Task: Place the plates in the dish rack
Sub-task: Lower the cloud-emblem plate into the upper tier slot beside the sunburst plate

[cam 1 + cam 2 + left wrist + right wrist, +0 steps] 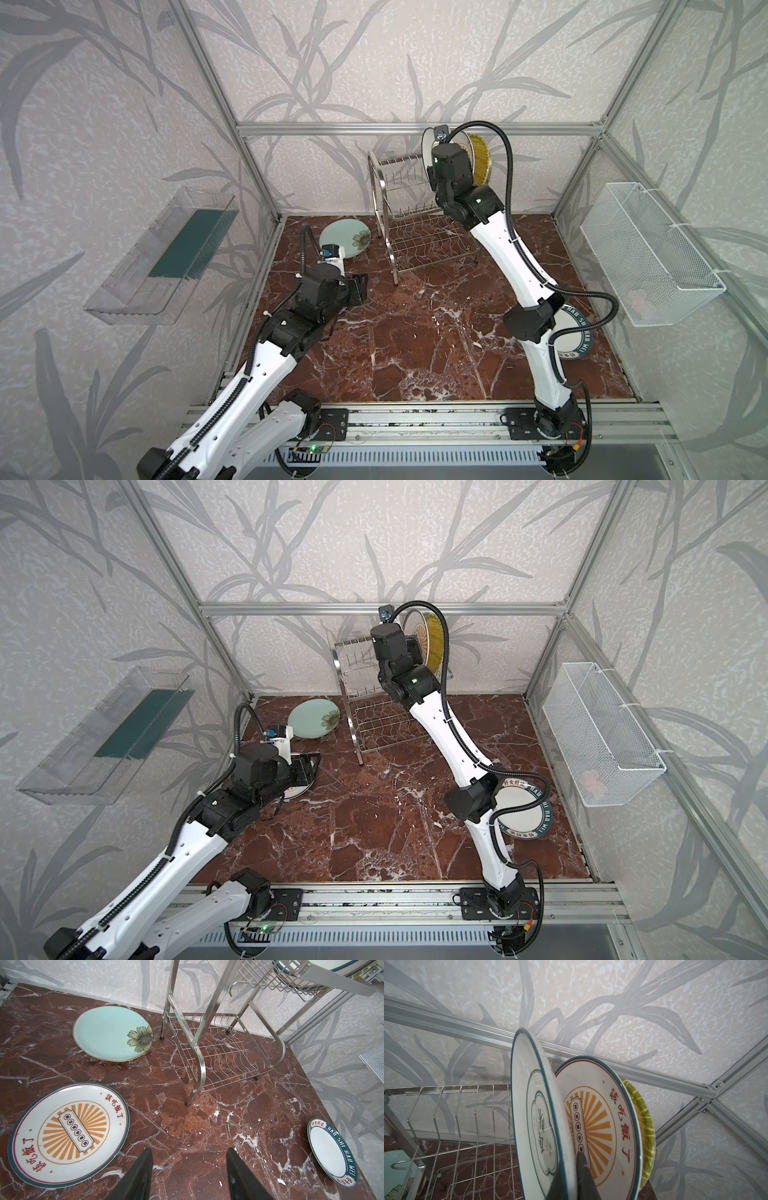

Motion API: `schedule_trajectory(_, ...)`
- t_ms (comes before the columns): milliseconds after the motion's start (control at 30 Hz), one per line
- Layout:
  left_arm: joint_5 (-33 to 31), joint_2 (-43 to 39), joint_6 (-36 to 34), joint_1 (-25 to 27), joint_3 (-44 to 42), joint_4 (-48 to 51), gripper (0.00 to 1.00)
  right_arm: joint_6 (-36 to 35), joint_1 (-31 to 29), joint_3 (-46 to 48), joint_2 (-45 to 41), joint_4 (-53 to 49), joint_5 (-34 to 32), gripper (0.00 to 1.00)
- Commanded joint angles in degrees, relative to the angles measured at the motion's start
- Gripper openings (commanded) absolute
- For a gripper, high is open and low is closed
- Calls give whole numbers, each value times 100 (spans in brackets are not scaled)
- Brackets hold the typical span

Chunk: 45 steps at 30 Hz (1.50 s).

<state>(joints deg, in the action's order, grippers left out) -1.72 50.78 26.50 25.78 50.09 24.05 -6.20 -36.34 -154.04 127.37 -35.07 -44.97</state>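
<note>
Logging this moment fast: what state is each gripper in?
Left gripper: open, holding nothing.
Right gripper: closed on the quatrefoil plate.

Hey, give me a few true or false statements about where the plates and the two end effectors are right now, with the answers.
1. The right end effector is shut on the rim of the quatrefoil plate, at the upper tier of the dish rack. True.
2. The mint flower plate stands in the lower tier. False: it lies flat on the table beside the rack.
3. The left end effector is open and empty. True.
4. The yellow ribbed plate lies on the table. False: it stands in the upper tier, behind the racked sunburst plate.
</note>
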Motion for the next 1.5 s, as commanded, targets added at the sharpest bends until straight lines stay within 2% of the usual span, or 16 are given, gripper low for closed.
schedule_trajectory(0,-99,-25,-75,-18,-76,127,55,188,53,-250,11,230,-95,0)
schedule_trajectory(767,-149,-58,-93,-22,-189,120,55,355,124,-278,367,-178,110,0)
schedule_trajectory(1467,-92,-77,-49,-35,-160,118,55,403,201,-224,280,-570,908,0)
